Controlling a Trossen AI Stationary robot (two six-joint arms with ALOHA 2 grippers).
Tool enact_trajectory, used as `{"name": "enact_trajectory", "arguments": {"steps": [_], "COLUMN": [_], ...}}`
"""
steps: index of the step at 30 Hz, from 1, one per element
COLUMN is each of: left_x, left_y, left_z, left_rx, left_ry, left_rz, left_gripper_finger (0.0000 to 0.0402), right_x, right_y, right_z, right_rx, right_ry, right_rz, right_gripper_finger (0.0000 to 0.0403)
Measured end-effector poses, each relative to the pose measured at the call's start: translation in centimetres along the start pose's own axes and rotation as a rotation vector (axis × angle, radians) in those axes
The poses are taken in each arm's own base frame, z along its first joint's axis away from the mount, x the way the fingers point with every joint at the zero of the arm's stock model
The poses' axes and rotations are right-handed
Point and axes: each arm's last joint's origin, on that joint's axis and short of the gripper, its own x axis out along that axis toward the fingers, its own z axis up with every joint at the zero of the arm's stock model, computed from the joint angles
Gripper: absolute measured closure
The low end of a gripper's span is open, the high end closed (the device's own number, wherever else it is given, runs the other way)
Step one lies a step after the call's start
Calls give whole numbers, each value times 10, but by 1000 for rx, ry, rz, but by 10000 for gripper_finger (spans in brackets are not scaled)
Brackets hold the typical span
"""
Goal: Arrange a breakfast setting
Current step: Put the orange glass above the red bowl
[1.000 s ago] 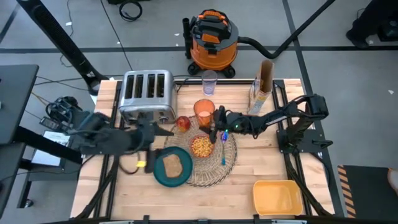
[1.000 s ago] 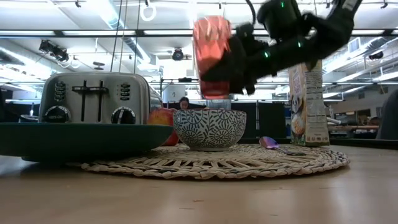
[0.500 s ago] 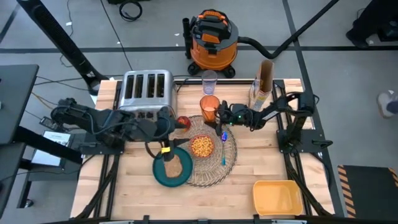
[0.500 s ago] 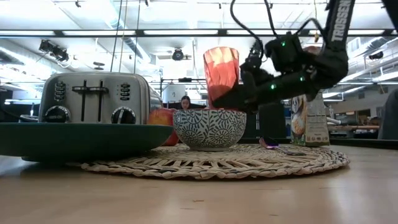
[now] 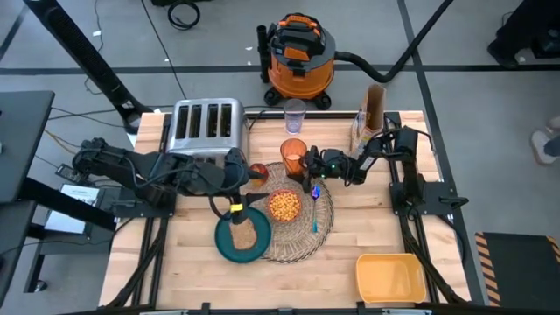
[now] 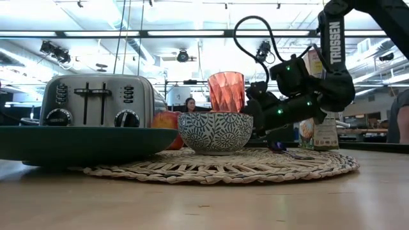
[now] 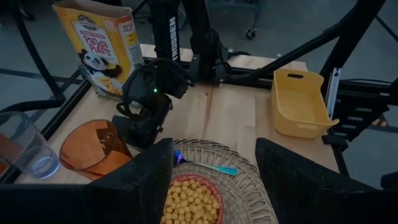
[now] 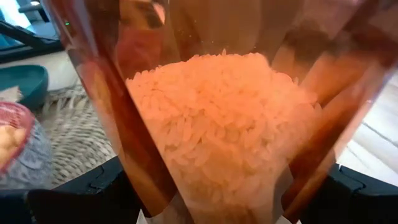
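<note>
The amber-orange cup (image 5: 293, 156) stands upright at the far edge of the round straw placemat (image 5: 302, 234), with pale grains inside (image 8: 217, 118). My right gripper (image 5: 309, 164) is shut on it from the right. The patterned bowl with pink inside (image 5: 283, 206) holds cereal on the mat. The blue spoon (image 5: 315, 220) lies on the mat to the bowl's right. Toast (image 5: 242, 234) lies on the teal plate (image 5: 224, 248), which overlaps the mat's left edge. The red apple (image 5: 258, 172) sits by the toaster. My left gripper (image 5: 245, 171) is open just left of the apple. My right gripper pinches the cup's side wall (image 6: 242, 102) between its two fingers (image 8: 81, 200), one on each side. The fingers come level from the table's right. The cup is upright; the bowl (image 6: 215, 132) hides its base, so whether it rests on the table cannot be told.
A chrome toaster (image 5: 206, 131) stands at the far left. A cereal box (image 5: 371, 109) and a clear cup (image 5: 295, 114) stand at the far edge. A yellow tub (image 5: 389, 276) sits at the near right. Bare wood lies between the tub and the mat.
My right gripper has come down with the cup and drawn back a little toward the table's right; the cup, tilted and high before, is now upright and low behind the bowl. My left gripper has moved toward the right and far side, up to the apple.
</note>
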Motion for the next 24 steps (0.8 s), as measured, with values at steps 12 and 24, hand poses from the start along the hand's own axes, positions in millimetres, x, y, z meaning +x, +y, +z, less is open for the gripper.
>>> {"name": "enact_trajectory", "arguments": {"steps": [12, 24], "left_x": [0, 0], "left_y": [0, 0], "left_z": [-1, -1], "left_rx": [-21, -24], "left_ry": [12, 14], "left_rz": [-3, -2], "left_gripper_finger": [166, 166], "right_x": [0, 0], "right_y": [0, 1], "right_z": [-3, -6], "right_rx": [-25, -68], "right_ry": [35, 66], "right_rz": [26, 9], "right_gripper_finger": [77, 77]}}
